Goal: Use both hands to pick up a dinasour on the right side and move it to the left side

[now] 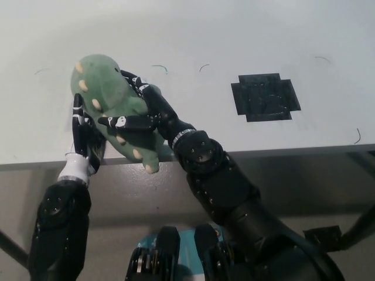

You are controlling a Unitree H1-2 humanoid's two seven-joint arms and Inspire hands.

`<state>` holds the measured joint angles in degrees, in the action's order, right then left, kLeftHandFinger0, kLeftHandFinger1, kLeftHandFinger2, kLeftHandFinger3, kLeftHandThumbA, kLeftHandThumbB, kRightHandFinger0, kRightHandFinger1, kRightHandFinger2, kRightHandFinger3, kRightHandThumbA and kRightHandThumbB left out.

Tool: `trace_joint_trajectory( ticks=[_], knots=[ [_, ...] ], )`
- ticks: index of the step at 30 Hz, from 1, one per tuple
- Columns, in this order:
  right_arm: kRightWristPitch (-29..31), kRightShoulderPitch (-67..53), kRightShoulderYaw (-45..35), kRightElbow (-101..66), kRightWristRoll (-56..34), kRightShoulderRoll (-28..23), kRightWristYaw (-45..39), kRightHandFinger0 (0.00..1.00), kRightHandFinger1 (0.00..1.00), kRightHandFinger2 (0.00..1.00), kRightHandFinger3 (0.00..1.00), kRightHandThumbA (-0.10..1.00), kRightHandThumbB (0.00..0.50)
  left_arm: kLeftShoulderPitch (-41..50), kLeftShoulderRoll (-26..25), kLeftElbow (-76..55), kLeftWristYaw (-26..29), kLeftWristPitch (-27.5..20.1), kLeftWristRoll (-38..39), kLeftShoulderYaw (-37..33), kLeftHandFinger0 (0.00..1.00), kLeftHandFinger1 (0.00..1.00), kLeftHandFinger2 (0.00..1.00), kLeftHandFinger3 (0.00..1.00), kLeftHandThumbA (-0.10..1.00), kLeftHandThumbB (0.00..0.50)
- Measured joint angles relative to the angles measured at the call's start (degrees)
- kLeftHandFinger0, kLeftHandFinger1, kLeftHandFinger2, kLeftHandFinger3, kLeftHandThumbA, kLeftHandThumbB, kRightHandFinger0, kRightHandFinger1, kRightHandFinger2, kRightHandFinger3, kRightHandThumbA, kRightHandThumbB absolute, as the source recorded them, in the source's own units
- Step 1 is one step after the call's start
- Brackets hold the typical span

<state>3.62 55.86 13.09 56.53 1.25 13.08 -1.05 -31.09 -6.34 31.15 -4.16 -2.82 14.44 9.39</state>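
A green plush dinosaur [108,93] with cream spikes sits at the left of the white table [234,35], its tail hanging over the front edge. My black right hand [140,114] presses against its right flank, fingers wrapped over the body. My left hand [82,137] presses on its left underside from the other side, fingers upright against the plush. The toy is clamped between both hands. Whether it rests on the table or is held just above it cannot be told.
A black cross-shaped patch [265,96] marks the table's right side. The table's front edge [281,151] runs across the picture below the hands; grey floor lies beneath. Thin dark marks dot the tabletop.
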Motion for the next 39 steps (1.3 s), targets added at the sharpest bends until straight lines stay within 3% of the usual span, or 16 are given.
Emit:
trace_joint_trajectory(
  ticks=[5,11,15,18,21,23,26,27,29,31,33,36,39],
  knots=[
    [0.45,1.15,-0.36,1.51,0.41,-0.42,0.03,1.0,1.0,1.0,1.0,1.0,0.177,-1.9,0.04,2.63,-0.13,-0.02,0.4,0.12,1.0,1.0,1.0,1.0,1.0,0.194],
    [0.7,3.28,-0.79,4.83,0.67,-1.03,0.04,1.0,1.0,1.0,1.0,1.0,0.173,-3.89,0.23,5.28,-0.1,-0.04,0.51,0.33,1.0,1.0,1.0,1.0,1.0,0.147],
    [1.37,5.04,-0.99,7.58,1.0,-1.15,0.07,1.0,1.0,1.0,1.0,1.0,0.174,-5.01,0.22,6.73,0.02,-0.01,0.55,0.44,1.0,1.0,1.0,1.0,1.0,0.19],
    [1.82,5.37,-1.13,8.18,1.23,-1.14,0.07,1.0,1.0,1.0,1.0,1.0,0.158,-5.13,0.23,6.92,0.17,-0.09,0.5,0.45,1.0,1.0,1.0,1.0,1.0,0.194],
    [2.38,5.38,-1.42,8.41,1.42,-1.13,0.07,1.0,1.0,1.0,1.0,1.0,0.145,-5.16,0.14,6.95,0.31,-0.17,0.23,0.31,1.0,1.0,1.0,1.0,1.0,0.154],
    [2.97,5.38,-1.92,8.57,1.4,-1.11,0.06,1.0,1.0,1.0,1.0,1.0,0.14,-5.16,0.08,6.94,0.3,-0.17,0.14,0.22,1.0,1.0,1.0,1.0,1.0,0.16],
    [3.53,5.35,-2.48,8.63,1.38,-1.09,0.05,1.0,1.0,1.0,1.0,1.0,0.139,-5.16,-0.04,6.81,0.27,-0.05,0.06,0.02,1.0,1.0,1.0,1.0,1.0,0.255],
    [3.54,5.35,-2.74,8.62,1.31,-1.08,0.02,1.0,1.0,1.0,1.0,1.0,0.138,-5.16,-0.14,6.66,0.27,0.13,0.03,-0.08,1.0,1.0,1.0,1.0,1.0,0.258],
    [3.56,5.35,-3.36,8.6,1.18,-1.08,-0.11,1.0,1.0,1.0,1.0,1.0,0.139,-5.15,-0.34,5.89,0.27,1.11,0.02,-0.22,1.0,1.0,1.0,1.0,1.0,0.308],
    [3.69,5.27,-4.17,8.41,0.94,-1.08,-0.25,1.0,1.0,1.0,1.0,1.0,0.179,-5.08,-0.4,4.98,0.28,2.04,0.03,-0.23,1.0,1.0,1.0,1.0,1.0,0.344],
    [3.86,5.17,-4.43,8.19,0.95,-1.21,-0.25,1.0,1.0,1.0,1.0,1.0,0.166,-4.94,-0.41,3.94,0.3,2.97,0.03,-0.21,1.0,1.0,1.0,1.0,1.0,0.348],
    [3.98,5.03,-4.74,7.58,1.0,-1.6,-0.25,1.0,1.0,1.0,1.0,1.0,0.203,-4.57,-0.55,2.63,0.29,3.92,0.0,-0.17,1.0,1.0,1.0,1.0,1.0,0.44],
    [3.69,4.66,-4.93,6.38,1.11,-2.41,-0.43,1.0,1.0,1.0,1.0,1.0,0.216,-4.35,-1.4,2.39,0.23,4.19,-0.05,-0.1,1.0,1.0,1.0,1.0,1.0,0.436]
  ],
)
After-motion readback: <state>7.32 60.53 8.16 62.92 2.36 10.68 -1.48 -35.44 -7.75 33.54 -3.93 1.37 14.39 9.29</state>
